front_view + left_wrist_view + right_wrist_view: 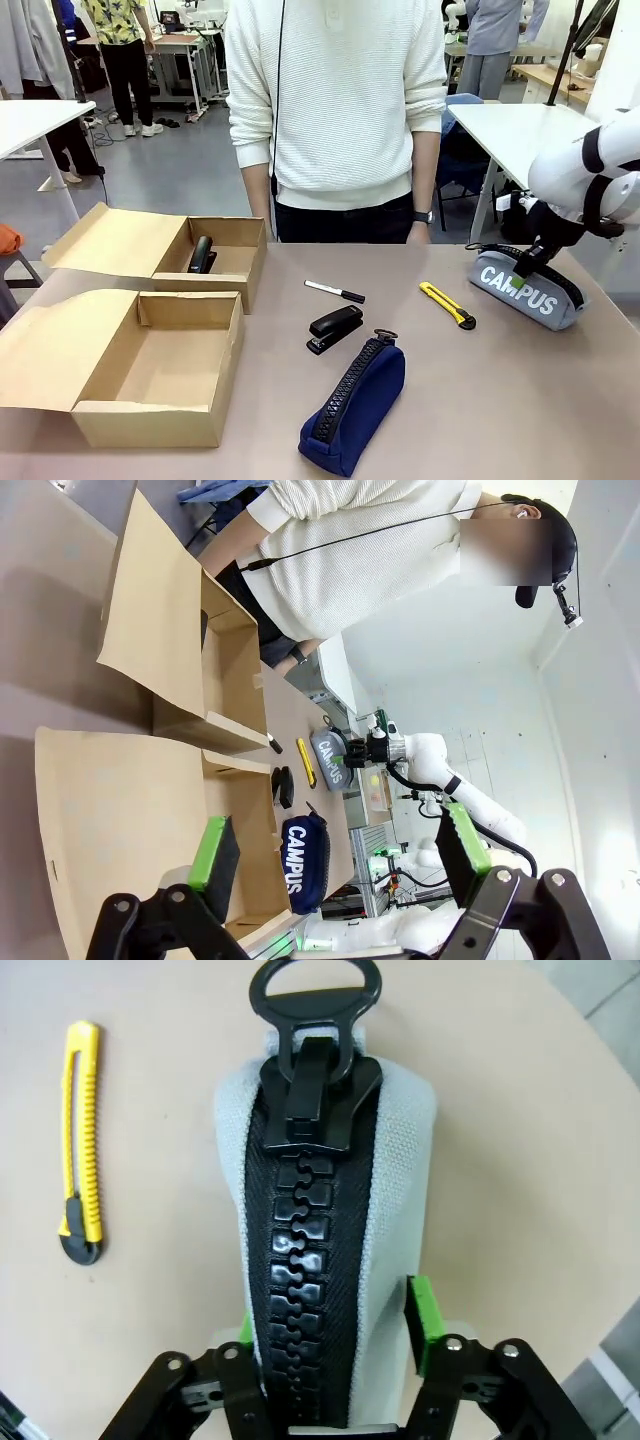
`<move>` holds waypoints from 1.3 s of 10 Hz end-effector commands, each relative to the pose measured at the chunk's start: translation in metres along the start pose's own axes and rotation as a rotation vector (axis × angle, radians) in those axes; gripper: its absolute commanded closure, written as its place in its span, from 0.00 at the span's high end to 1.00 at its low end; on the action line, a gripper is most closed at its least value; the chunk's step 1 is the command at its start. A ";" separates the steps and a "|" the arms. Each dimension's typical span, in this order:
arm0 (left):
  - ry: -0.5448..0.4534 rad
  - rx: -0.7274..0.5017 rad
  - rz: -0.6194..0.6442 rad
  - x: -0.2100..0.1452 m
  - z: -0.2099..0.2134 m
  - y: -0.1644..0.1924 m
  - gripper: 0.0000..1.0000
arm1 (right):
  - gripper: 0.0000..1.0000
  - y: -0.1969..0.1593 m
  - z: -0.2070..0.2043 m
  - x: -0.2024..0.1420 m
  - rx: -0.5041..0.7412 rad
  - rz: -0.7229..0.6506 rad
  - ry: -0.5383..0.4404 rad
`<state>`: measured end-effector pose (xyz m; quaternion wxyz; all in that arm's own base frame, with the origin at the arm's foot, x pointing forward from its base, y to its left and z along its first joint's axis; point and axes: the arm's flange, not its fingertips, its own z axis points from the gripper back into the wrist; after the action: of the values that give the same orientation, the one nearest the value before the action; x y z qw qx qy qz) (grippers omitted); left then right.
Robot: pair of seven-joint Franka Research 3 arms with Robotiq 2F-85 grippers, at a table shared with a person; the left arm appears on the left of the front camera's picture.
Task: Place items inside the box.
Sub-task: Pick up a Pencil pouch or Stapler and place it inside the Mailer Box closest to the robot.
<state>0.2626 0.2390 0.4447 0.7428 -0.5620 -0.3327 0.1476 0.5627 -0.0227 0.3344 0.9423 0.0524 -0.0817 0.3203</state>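
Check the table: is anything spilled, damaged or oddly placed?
Nothing stands out. The marker, utility knife, one stapler, navy pencil case and grey pencil case lie intact on the table; a second stapler sits inside the far box.

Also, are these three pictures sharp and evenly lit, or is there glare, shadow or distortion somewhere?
Front view: sharp, even light, with a soft shadow under the navy fabric pencil case. Left wrist view: turned sideways and bent by the wide lens, with the far white wall washed out. Right wrist view: the light grey fabric pencil case looms large and sharp, and the yellow-black utility knife casts a faint shadow.
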 end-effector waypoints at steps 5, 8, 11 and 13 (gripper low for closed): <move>-0.013 -0.021 -0.021 0.000 0.000 -0.002 1.00 | 0.00 -0.002 0.009 0.002 0.003 -0.023 0.017; -0.013 -0.021 -0.021 0.000 0.000 -0.002 1.00 | 0.00 0.007 0.045 -0.013 -0.001 -0.158 0.027; -0.013 -0.021 -0.021 0.000 0.000 -0.002 1.00 | 0.00 0.071 0.151 -0.096 0.075 -0.486 -0.005; -0.013 -0.021 -0.021 0.000 0.000 -0.002 1.00 | 0.00 0.113 0.175 -0.148 -0.002 -0.654 0.000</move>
<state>0.2623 0.2390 0.4457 0.7429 -0.5612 -0.3342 0.1466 0.3881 -0.0554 0.4788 0.9916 0.1048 -0.0585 0.0490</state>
